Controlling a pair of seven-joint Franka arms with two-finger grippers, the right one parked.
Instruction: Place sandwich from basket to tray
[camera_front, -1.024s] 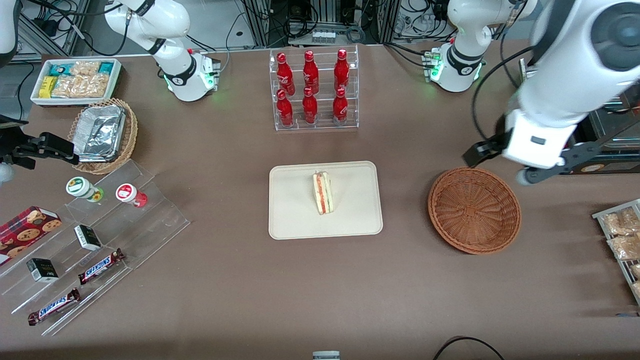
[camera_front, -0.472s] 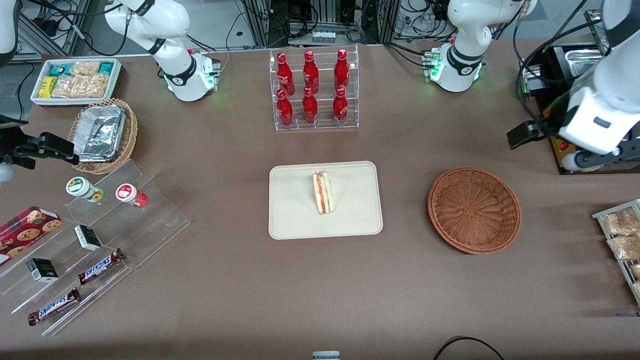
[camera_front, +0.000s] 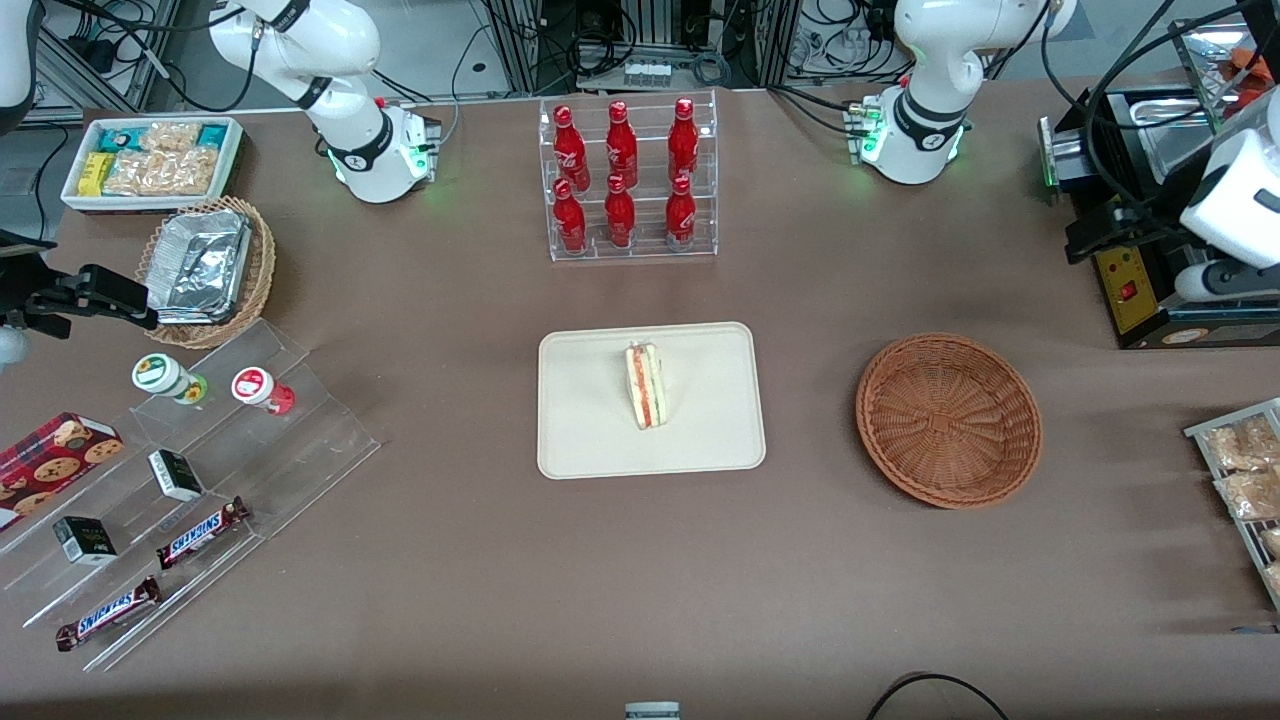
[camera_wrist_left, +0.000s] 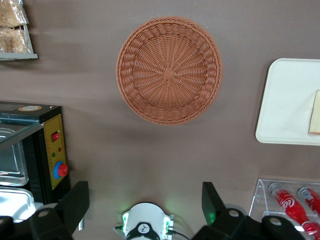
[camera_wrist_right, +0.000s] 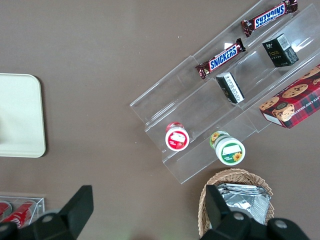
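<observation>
Sandwich (camera_front: 646, 385) lies on its side in the middle of the tray (camera_front: 590, 440), so the job looks done. The basket (camera_front: 948, 420) has nothing in it. The hand (camera_wrist_left: 145, 202) is spread wide, holds nothing, and hangs high at the working arm's end of the worktop (camera_front: 600, 580). Little can go wrong unless the arm swings low and bumps the basket.

Left arm pulls away from above the basket (camera_front: 948, 420) toward its end of the table. Its gripper (camera_wrist_left: 145, 200) now hangs high, well apart from basket, fingers spread, holding nothing.
</observation>
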